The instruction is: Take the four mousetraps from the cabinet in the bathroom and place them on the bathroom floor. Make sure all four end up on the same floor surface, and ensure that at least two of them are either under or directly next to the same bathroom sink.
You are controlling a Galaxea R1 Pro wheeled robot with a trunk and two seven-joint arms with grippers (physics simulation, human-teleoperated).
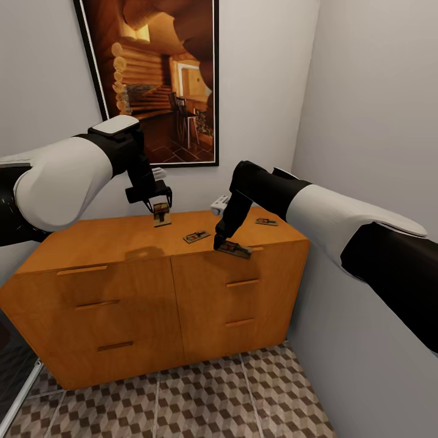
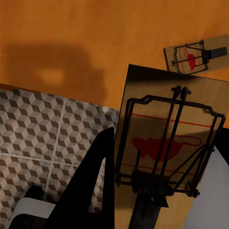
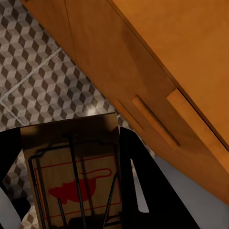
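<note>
Pale grey walls [image 1: 365, 109] meet in a corner. A framed picture of a log-cabin interior [image 1: 161, 79] hangs above.

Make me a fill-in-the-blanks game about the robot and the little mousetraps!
1. Each gripper, left and right, holds one ____.
2. Two more mousetraps lie on top of the ____.
3. The picture on the wall hangs ____ the cabinet.
4. The mouse drawn on each trap is ____.

Missing words: mousetrap; cabinet; above; red

Both arms reach forward, left claw [image 1: 159, 205] and right claw [image 1: 221, 238] each clamped closed.
</note>
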